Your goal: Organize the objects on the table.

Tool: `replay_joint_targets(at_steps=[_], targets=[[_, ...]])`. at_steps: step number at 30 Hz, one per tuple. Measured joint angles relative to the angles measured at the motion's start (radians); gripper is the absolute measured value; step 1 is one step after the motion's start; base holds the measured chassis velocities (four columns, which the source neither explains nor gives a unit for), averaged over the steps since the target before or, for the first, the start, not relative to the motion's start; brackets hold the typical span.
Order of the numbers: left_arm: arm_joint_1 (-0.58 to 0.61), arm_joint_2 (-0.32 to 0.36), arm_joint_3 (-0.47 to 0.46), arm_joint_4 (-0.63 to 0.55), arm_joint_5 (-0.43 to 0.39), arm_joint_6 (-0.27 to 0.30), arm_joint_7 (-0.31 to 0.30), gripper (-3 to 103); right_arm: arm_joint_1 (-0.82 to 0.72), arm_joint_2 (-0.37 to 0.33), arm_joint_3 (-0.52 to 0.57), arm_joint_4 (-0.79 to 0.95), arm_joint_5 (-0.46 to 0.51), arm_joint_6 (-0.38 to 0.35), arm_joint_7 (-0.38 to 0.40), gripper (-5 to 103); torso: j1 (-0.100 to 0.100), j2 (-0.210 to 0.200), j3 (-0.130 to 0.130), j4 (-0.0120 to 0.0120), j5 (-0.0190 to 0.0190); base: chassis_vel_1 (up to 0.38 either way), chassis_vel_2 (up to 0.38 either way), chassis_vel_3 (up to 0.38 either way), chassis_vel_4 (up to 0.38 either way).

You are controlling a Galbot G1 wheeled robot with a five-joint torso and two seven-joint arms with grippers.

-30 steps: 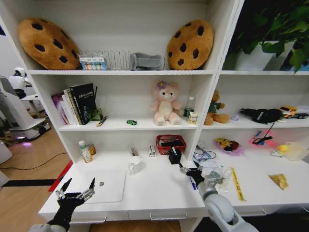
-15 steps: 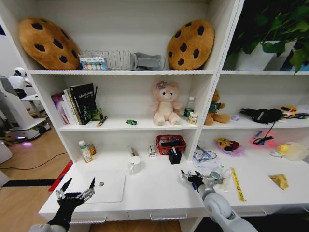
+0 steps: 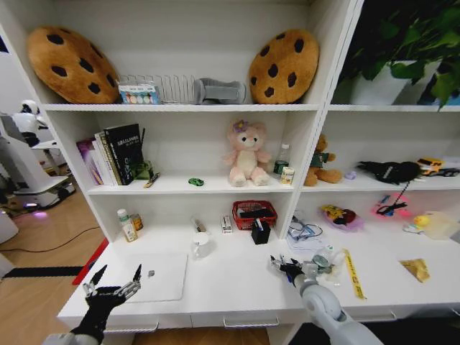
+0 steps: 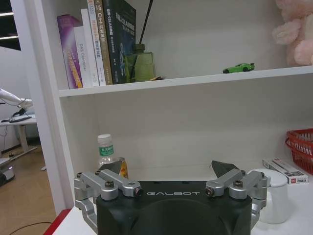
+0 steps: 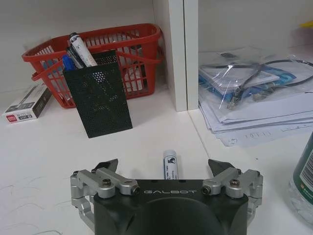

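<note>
My right gripper (image 3: 282, 264) hangs open low over the white table (image 3: 237, 284), just right of its middle. In the right wrist view a pen (image 5: 170, 160) with a white end lies on the table between the open fingers of that gripper (image 5: 164, 167), untouched. Behind it stands a black mesh pen holder (image 5: 100, 100) with pens (image 5: 78, 46) in it. My left gripper (image 3: 119, 271) is open above the table's front left corner, beside the slim silver-white laptop (image 3: 162, 277). A tiny green toy car (image 3: 195, 182) sits on the middle shelf.
A red basket (image 3: 254, 213) and a flat box (image 5: 27, 104) stand behind the pen holder. A white mug (image 3: 201, 246) is at the table's middle. Papers and cables (image 5: 254, 93) and a bottle (image 5: 303, 181) lie right of the shelf divider (image 5: 177, 54).
My right gripper has dropped a little and come nearer the table's front, staying open over the pen. The left arm has not moved.
</note>
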Motion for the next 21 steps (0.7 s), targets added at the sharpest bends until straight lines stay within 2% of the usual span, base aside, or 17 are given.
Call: replay_joint_targets(at_steps=[6,7,9,11,12,14,15,17,19,20,21], targets=[[0.000,0.000,0.000,0.000,0.000,0.000,0.000,100,0.005,-0.018,-0.013,-0.026,-0.027,0.009,-0.041,100,0.000,0.000,0.000,-0.0002,0.0000,0.000,0.000,0.000,0.000],[0.000,0.000,0.000,0.000,0.000,0.000,0.000,100,0.007,-0.019,-0.014,-0.032,-0.030,0.011,-0.047,103,0.000,0.000,0.000,-0.0002,0.0000,0.000,0.000,0.000,0.000],[0.000,0.000,0.000,0.000,0.000,0.000,0.000,100,0.010,-0.021,-0.015,-0.038,-0.038,0.014,-0.056,101,0.000,0.000,0.000,-0.0001,0.0000,0.000,0.000,0.000,0.000],[0.000,0.000,0.000,0.000,0.000,0.000,0.000,100,0.020,-0.027,-0.019,-0.052,-0.061,0.024,-0.081,93,0.000,0.000,0.000,-0.0001,0.0000,0.000,0.000,0.000,0.000],[0.000,0.000,0.000,0.000,0.000,0.000,0.000,100,0.020,-0.027,-0.019,-0.052,-0.061,0.024,-0.081,93,0.000,0.000,0.000,-0.0001,0.0000,0.000,0.000,0.000,0.000],[0.000,0.000,0.000,0.000,0.000,0.000,0.000,100,0.035,-0.033,-0.025,-0.067,-0.063,0.028,-0.087,84,0.000,0.000,0.000,-0.0001,0.0000,0.000,0.000,0.000,0.000],[0.000,0.000,0.000,0.000,0.000,0.000,0.000,100,0.035,-0.033,-0.025,-0.067,-0.063,0.028,-0.087,84,0.000,0.000,0.000,-0.0001,0.0000,0.000,0.000,0.000,0.000],[0.000,0.000,0.000,0.000,0.000,0.000,0.000,100,0.043,-0.037,-0.030,-0.076,-0.066,0.030,-0.092,73,0.000,0.000,0.000,0.0000,0.0000,0.000,0.000,0.000,0.000],[0.000,0.000,0.000,0.000,0.000,0.000,0.000,100,0.043,-0.038,-0.031,-0.076,-0.066,0.029,-0.095,73,0.000,0.000,0.000,0.0000,0.0000,0.000,0.000,0.000,0.000],[0.000,0.000,0.000,0.000,0.000,0.000,0.000,100,0.042,-0.041,-0.032,-0.076,-0.070,0.027,-0.104,65,0.000,0.000,0.000,0.0000,-0.0001,0.000,0.000,0.000,0.000],[0.000,0.000,0.000,0.000,0.000,0.000,0.000,100,0.042,-0.041,-0.032,-0.076,-0.070,0.027,-0.104,65,0.000,0.000,0.000,0.0000,-0.0001,0.000,0.000,0.000,0.000]])
